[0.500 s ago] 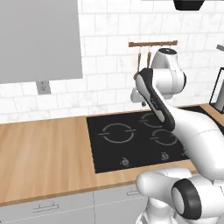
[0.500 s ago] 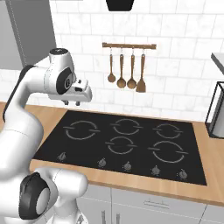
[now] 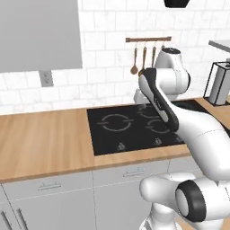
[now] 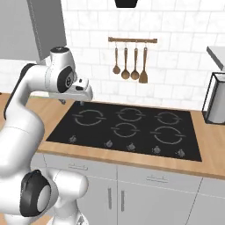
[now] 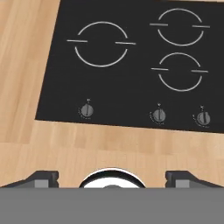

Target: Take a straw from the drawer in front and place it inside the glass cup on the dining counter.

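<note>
Jaws spread wide and empty, the gripper (image 5: 112,177) hangs in front of the black cooktop (image 5: 131,65) at frame centre (drawer (image 3: 134,173) along the bottom stays shut, presumably hiding the straw).

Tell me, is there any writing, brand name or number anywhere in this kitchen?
None that can be read.
The cooktop bears only ring outlines and small knobs with tiny marks, too small to read.
The wall outlet and drawer fronts are blank.
</note>
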### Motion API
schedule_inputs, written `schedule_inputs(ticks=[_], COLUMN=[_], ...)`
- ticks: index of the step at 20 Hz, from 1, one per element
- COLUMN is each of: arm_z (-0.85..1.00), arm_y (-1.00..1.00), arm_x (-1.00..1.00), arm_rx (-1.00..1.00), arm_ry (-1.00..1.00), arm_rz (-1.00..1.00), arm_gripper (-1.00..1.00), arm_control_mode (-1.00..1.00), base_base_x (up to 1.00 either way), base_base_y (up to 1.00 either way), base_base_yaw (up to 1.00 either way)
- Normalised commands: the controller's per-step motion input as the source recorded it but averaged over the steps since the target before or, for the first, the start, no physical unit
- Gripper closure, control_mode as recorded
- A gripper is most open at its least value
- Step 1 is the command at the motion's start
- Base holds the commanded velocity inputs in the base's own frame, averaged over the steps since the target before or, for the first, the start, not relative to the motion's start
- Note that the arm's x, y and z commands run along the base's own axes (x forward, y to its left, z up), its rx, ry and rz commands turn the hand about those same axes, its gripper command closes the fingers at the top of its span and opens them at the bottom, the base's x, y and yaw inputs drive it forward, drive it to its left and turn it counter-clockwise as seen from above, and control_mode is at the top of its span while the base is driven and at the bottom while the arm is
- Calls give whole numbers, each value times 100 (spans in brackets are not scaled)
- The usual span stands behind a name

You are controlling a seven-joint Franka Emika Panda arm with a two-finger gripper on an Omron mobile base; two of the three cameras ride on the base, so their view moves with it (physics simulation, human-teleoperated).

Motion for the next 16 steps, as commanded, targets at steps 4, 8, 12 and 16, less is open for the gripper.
schedule_inputs(ticks=[4,8,12,16], arm_z=[0,0,0,0], arm_y=[0,0,0,0], arm_x=[0,0,0,0], arm_rx=[0,0,0,0], arm_ry=[0,0,0,0], arm_rz=[0,0,0,0], arm_gripper=[-100,-100,-100,-100], arm_control_mode=[100,100,100,100], base_base_x=[-44,0,3,1], base_base_y=[-45,-85,-80,-73], base_base_yaw=[13,46,60,62])
